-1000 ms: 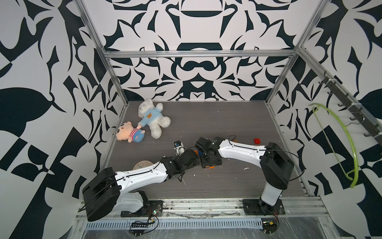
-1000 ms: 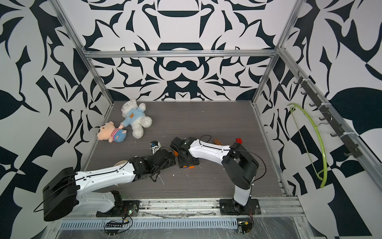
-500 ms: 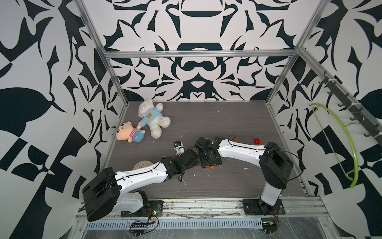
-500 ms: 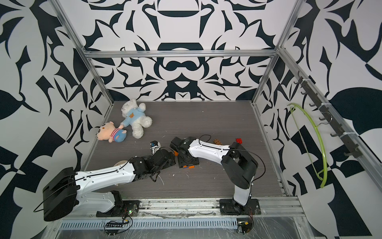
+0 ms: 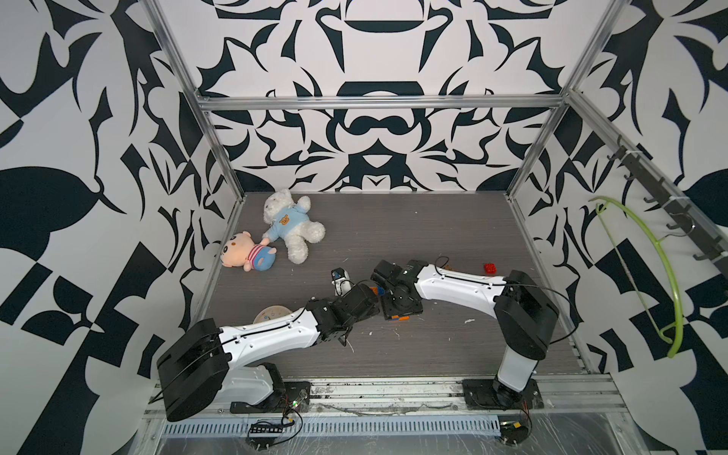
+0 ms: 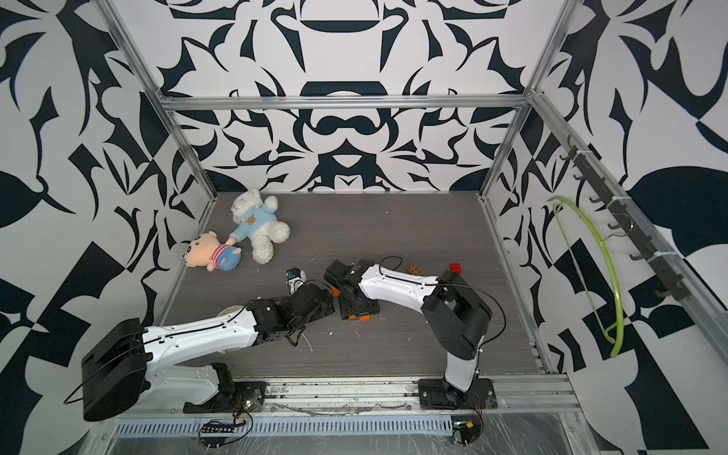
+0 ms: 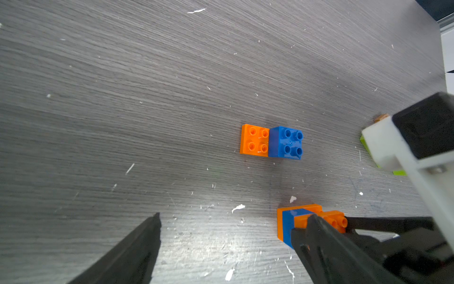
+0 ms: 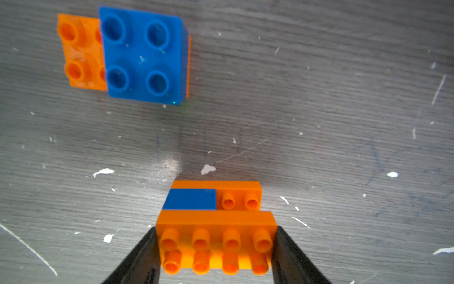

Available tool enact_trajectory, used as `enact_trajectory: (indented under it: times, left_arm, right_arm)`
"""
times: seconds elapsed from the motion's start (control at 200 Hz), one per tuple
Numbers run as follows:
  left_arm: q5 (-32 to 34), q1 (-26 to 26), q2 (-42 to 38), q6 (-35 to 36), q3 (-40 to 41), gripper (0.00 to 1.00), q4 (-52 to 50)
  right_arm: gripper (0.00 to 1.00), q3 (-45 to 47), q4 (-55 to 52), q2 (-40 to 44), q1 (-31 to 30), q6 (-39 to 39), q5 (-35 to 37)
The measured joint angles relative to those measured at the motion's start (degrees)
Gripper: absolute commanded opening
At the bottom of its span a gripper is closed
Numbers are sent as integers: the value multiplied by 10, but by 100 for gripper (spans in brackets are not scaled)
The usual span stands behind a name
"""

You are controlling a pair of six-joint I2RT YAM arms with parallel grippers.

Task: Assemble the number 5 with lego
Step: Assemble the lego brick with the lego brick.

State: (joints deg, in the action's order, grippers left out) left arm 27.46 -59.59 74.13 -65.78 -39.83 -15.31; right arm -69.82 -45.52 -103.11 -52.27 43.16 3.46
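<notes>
Grey wood bench [image 5: 413, 236] w/ black & white walls [image 5: 374, 59]: R end effector [image 8: 216, 242] holds the orange & blue lego stack [image 8: 213, 218] by its ends, down low mid bench. L end effector [image 7: 234, 217] is wide open & empty, just beside that stack. 2nd orange & blue lego pair [image 7: 270, 142] lies near.

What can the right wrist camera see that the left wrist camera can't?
Only the right wrist camera shows all eight bumps on the long orange brick, with the right end effector squeezing both its ends. Only the left wrist camera shows a partly hidden green brick. Both see the blue brick sitting on the loose orange brick, plus the held stack.
</notes>
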Motion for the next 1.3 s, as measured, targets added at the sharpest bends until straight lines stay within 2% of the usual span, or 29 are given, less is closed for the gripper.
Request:
enact_trajectory:
  times: [0.125, 0.605, 1.3]
  left_arm:
    - [0, 0, 0, 0, 0, 99, 0]
    - [5, 0, 0, 0, 0, 99, 0]
    - [4, 0, 0, 1, 0, 99, 0]
  right_arm:
    - [59, 0, 0, 0, 0, 0, 0]
    - [77, -4, 2, -2, 0, 0, 5]
    - [79, -4, 1, -2, 0, -1, 15]
